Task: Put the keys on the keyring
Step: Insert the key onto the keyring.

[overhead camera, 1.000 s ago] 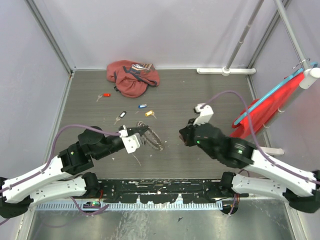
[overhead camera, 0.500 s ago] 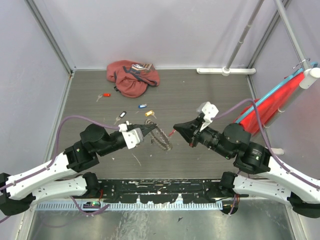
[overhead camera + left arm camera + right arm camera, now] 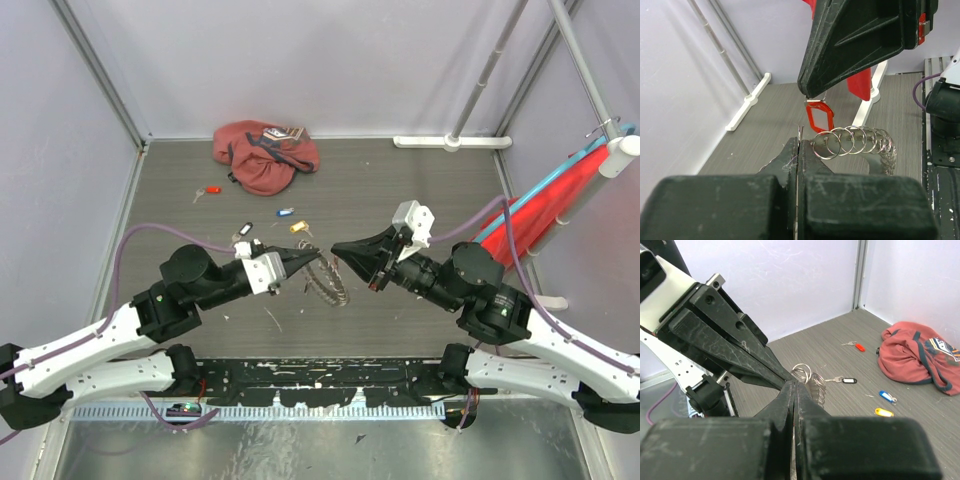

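1. The left fingers hold the keyring up in the air over the middle of the grey wood-grain surface [image 3: 400,190], between the 2 arms.
2. The left fingers [image 3: 312,259] reach the keyring from its left. They are pressed fully together on the first ring of the keyring [image 3: 855,142], with a thin wire end poking up from the pinch.
3. The right fingers [image 3: 338,249] come at the keyring from its right. They are also closed tight, their tip just above and beside the left tip. In the left wrist view, a red-headed key [image 3: 820,116] hangs from that tip by a small ring, right over the keyring's first loops.
4. A red cloth [image 3: 530,220] hangs on a pole well to the right of the keyring.
5. A reddish-pink bag [image 3: 265,155] lies far behind the keyring, by the back wall.
6. Up close, the keyring is a row of overlapping silver loops like a stretched coil, with more silver loops bunched at its far end. From above it is a grey spiky cluster. I cannot tell whether its low end touches the surface.
7. 4 loose keys lie between the keyring and the bag: a black key [image 3: 243,229], a yellow key [image 3: 297,226], a blue key [image 3: 285,212] and, farthest left, a second red key [image 3: 210,190].
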{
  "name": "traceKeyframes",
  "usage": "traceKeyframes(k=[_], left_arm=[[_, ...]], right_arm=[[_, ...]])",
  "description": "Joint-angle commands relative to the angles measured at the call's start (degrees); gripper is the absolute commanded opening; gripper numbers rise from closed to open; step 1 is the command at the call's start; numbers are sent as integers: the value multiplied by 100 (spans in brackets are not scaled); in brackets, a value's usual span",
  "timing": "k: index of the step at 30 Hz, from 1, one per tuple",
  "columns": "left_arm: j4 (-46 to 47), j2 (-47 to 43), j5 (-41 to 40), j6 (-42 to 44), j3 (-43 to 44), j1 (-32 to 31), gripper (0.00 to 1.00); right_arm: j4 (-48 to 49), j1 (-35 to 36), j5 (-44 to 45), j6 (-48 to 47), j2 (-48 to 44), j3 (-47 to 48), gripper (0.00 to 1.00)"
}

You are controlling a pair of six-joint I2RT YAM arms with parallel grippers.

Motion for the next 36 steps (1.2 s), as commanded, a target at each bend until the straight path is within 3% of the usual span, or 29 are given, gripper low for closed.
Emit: traceKeyframes(k=[1, 19, 36], left_arm=[[459, -1, 70, -174, 259, -2, 0], [649, 24, 62, -590, 256, -5, 0], [743, -7, 73, -671, 199, -3, 0]], right_arm=[[640, 24, -219, -46, 88, -9, 1], [657, 24, -225, -5, 258, 30, 1], [633, 24, 615, 230, 86, -136, 1]])
